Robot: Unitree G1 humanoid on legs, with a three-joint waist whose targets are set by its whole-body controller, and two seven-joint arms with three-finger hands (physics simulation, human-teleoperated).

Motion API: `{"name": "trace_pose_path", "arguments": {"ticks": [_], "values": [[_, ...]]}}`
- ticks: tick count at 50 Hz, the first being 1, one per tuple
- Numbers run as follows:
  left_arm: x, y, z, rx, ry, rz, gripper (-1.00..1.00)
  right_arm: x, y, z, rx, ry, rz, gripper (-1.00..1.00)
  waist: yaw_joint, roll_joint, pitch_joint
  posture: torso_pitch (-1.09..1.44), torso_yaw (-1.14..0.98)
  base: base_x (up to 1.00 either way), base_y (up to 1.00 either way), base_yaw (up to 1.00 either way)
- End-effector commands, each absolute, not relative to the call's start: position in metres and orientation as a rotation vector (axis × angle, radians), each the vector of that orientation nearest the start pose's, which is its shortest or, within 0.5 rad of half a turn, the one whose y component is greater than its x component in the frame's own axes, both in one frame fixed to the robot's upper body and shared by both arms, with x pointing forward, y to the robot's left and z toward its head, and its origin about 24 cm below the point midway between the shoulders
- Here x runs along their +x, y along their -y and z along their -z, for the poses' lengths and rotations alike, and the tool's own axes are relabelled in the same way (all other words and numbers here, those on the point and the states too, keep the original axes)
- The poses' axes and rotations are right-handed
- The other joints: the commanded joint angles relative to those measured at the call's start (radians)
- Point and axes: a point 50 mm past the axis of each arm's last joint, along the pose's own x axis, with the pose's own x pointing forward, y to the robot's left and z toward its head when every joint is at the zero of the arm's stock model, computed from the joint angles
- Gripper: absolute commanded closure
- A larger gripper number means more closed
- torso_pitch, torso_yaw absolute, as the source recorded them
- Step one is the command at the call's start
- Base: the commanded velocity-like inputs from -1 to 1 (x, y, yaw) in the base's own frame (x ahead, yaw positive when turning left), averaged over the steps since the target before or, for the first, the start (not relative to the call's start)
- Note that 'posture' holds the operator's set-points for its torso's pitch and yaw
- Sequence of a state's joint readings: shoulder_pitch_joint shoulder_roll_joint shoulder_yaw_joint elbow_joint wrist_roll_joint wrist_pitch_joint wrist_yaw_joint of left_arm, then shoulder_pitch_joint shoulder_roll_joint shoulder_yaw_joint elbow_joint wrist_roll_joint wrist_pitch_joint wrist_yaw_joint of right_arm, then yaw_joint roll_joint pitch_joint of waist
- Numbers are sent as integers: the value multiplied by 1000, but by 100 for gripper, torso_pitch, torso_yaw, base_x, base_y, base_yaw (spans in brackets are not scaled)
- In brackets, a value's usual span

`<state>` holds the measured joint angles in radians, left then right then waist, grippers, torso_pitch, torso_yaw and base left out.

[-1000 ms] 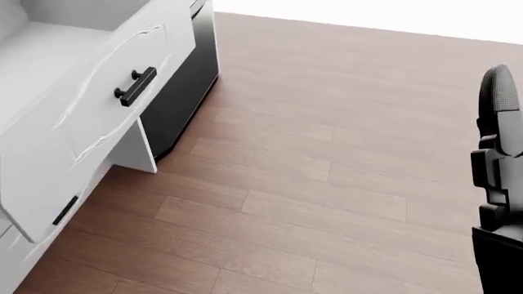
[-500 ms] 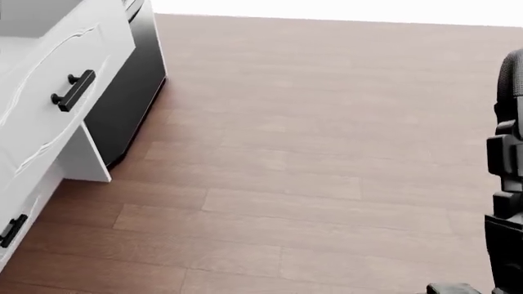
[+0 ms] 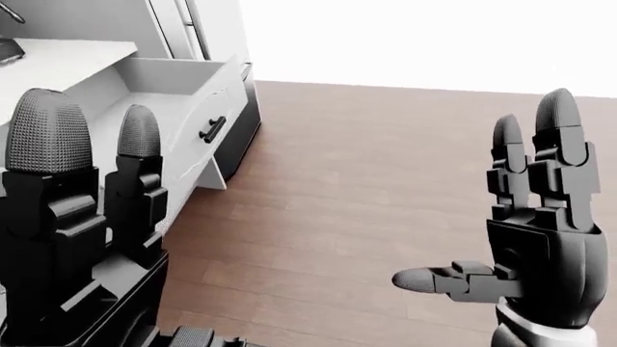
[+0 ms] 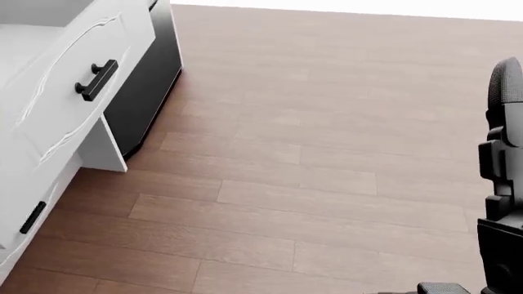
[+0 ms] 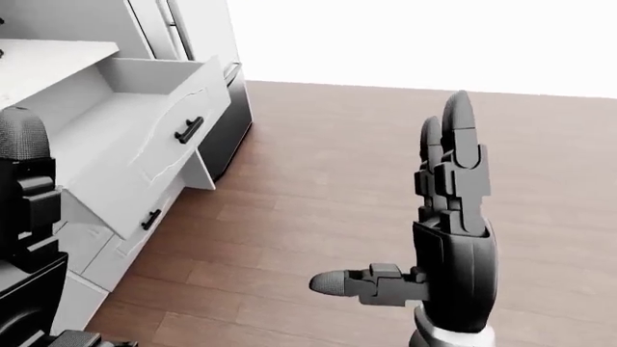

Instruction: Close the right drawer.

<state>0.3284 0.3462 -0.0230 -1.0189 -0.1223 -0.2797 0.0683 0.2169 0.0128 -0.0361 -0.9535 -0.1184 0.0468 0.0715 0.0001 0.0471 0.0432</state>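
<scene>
The right drawer (image 5: 159, 155) is a white drawer with a black bar handle (image 5: 188, 129). It stands pulled out from the white cabinet at the left of the right-eye view. It also shows at the upper left of the head view (image 4: 73, 98). My left hand (image 3: 93, 137) is raised at the left of the left-eye view, fingers straight up, open and empty. My right hand (image 5: 390, 201) is raised at the right, fingers up and thumb out to the left, open and empty. Both hands are apart from the drawer.
A black appliance front (image 4: 143, 79) stands just past the drawer. A lower drawer with a small black handle (image 5: 150, 219) sits under the open one. A white countertop (image 3: 58, 61) and a tall white cabinet (image 3: 207, 29) are at the upper left. Brown wood floor (image 4: 327, 153) fills the middle and right.
The whole head view shifted: the cabinet slid left, then a little back right, so the camera moved. The drawer stays open. My right hand stays at the view's right edge.
</scene>
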Motion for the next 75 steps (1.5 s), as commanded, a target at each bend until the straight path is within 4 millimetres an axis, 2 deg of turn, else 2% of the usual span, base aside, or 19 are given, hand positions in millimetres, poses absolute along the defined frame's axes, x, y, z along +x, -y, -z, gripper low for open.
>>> {"name": "trace_pose_path", "arguments": {"ticks": [1,11,17,18,21,26,30,31,39,42,43,45,51,55,56,64,68,69,75], "values": [[117,-156,-226,133,999,161,-100,153,158,-210,-166,755,61,-100,3,1,-4,0,0,0,13,0],[117,-156,-226,131,998,161,-100,154,159,-210,-162,753,64,-100,-1,-17,2,0,0,0,12,0],[117,-157,-227,130,997,161,-100,152,158,-213,-163,754,65,-100,-1,-104,-14,0,0,0,11,0],[117,-157,-227,130,998,161,-100,152,159,-212,-161,754,64,-100,-14,-59,-4,0,0,0,11,0],[117,-157,-227,129,997,161,-100,153,159,-210,-164,752,63,-100,-9,-77,-6,0,0,0,10,0],[117,-157,-226,128,997,163,-100,154,158,-208,-162,745,60,-100,-2,-38,11,0,0,0,10,0],[116,-157,-226,129,997,163,-100,154,158,-208,-164,742,60,-100,-1,65,-11,0,0,0,11,0],[116,-157,-226,128,998,162,-100,154,158,-208,-164,742,60,-100,9,26,1,0,0,0,11,0],[116,-156,-225,126,996,162,-100,154,158,-208,-163,735,58,-100,4,-39,10,0,0,0,11,0],[116,-156,-225,126,997,162,-100,154,158,-208,-163,733,58,-100,-1,-112,-10,0,0,0,12,0],[115,-156,-225,127,997,163,-100,154,158,-208,-163,734,58,-100,-13,-67,1,0,0,0,12,0],[116,-157,-225,127,996,163,-100,154,158,-208,-162,733,58,-100,-8,-80,3,0,0,0,11,0],[117,-157,-226,126,996,162,-100,154,158,-208,-168,731,59,-100,-2,-35,14,0,0,0,12,0],[117,-157,-227,128,997,163,-100,155,158,-206,-170,730,59,-100,0,68,-12,0,0,0,13,0],[118,-157,-227,127,996,163,-100,155,158,-206,-169,729,61,-100,10,24,5,0,0,0,15,0],[118,-157,-228,126,995,166,-100,155,158,-207,-169,728,59,-100,3,-29,9,0,0,0,13,0],[118,-156,-228,126,995,166,-100,156,157,-208,-169,728,59,-100,-2,-111,-9,0,0,0,14,0],[118,-156,-228,127,995,166,-100,156,157,-208,-169,728,58,-100,-16,-66,1,0,0,0,12,0],[118,-156,-227,128,996,166,-100,155,158,-208,-171,728,59,-100,-3,-54,6,0,0,0,13,0]]}}
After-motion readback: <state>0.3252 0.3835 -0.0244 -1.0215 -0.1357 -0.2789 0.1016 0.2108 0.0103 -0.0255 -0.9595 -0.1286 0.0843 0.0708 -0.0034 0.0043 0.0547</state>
